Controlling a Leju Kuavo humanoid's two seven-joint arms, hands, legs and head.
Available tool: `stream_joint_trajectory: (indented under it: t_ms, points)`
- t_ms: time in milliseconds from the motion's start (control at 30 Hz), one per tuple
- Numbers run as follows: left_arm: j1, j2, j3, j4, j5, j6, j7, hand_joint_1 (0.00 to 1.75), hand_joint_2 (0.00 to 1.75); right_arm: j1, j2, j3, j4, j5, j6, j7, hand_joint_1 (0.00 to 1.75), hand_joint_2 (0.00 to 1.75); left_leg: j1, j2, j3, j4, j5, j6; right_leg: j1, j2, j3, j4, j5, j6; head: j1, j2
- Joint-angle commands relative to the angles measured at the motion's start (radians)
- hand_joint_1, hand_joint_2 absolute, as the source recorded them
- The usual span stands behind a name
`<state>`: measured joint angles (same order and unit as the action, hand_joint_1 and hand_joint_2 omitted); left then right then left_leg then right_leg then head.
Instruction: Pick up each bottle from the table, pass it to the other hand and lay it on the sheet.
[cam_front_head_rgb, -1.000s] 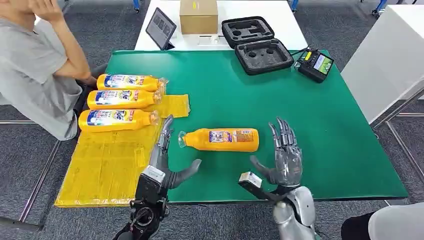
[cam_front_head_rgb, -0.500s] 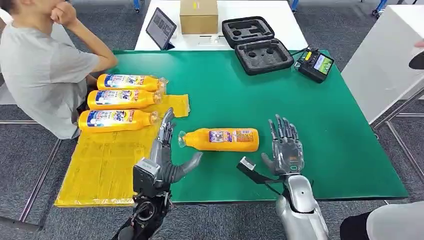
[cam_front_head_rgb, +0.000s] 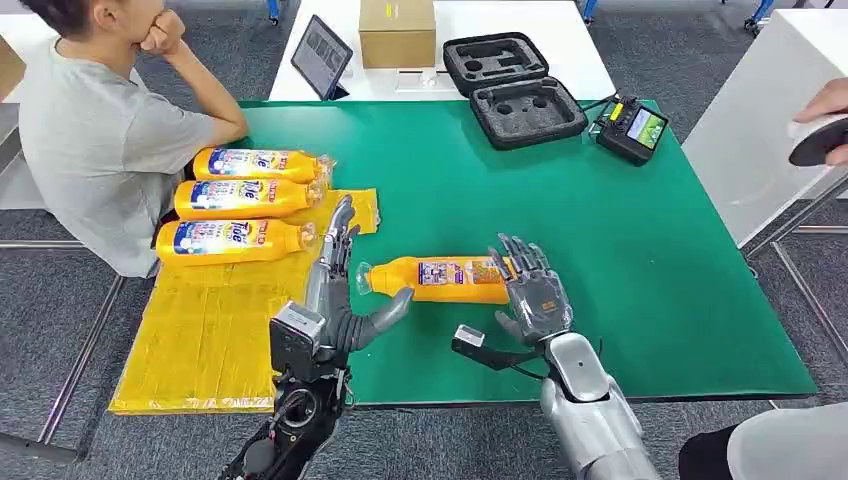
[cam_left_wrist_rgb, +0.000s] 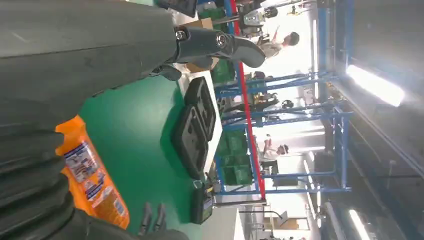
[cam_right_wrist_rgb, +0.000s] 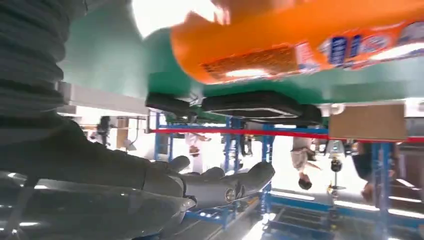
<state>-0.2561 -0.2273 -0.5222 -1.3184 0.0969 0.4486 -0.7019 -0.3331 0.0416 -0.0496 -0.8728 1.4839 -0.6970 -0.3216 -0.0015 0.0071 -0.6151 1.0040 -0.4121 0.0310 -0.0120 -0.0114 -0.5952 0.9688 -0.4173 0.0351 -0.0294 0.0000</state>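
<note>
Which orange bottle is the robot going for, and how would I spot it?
Look at the green table. Three orange bottles lie side by side on the yellow sheet at its left edge. The bottle you want lies alone on bare green between the left hand and the right hand, its cap toward the sheet.

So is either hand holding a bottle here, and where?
Nothing is held. The right hand hovers open at the base end of the bottle lying on the green table; the left hand is open by its cap.
</note>
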Motion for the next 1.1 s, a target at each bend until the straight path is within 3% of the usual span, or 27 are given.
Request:
stream_joint_trajectory:
  t_ms: [33, 633, 1100]
  points:
    - [-0.048, 0.005, -0.013, 0.065, -0.002, 0.007, 0.004, 0.0, 1.75, -0.078, 0.012, 0.037, 0.134, -0.003, -0.001, -0.007, 0.0, 1.75, 0.001, 0.001, 0.004, 0.0, -0.001, -0.002, 0.0, 0.002, 0.003, 0.0, -0.001, -0.001, 0.0, 0.0]
    - [-0.042, 0.01, -0.037, 0.061, -0.014, 0.043, 0.004, 0.0, 1.75, -0.228, 0.076, -0.052, 0.406, -0.248, -0.001, -0.219, 0.0, 1.75, 0.0, 0.001, 0.004, 0.0, -0.001, -0.001, 0.0, 0.002, 0.004, -0.001, -0.001, -0.001, 0.0, 0.0]
    - [-0.037, 0.016, -0.031, 0.04, -0.011, 0.061, 0.004, 0.0, 1.75, -0.255, 0.087, -0.039, 0.492, -0.249, 0.011, -0.207, 0.0, 1.75, 0.001, 0.001, 0.004, 0.0, -0.002, -0.002, 0.001, 0.003, 0.004, 0.0, -0.001, -0.001, 0.0, 0.0]
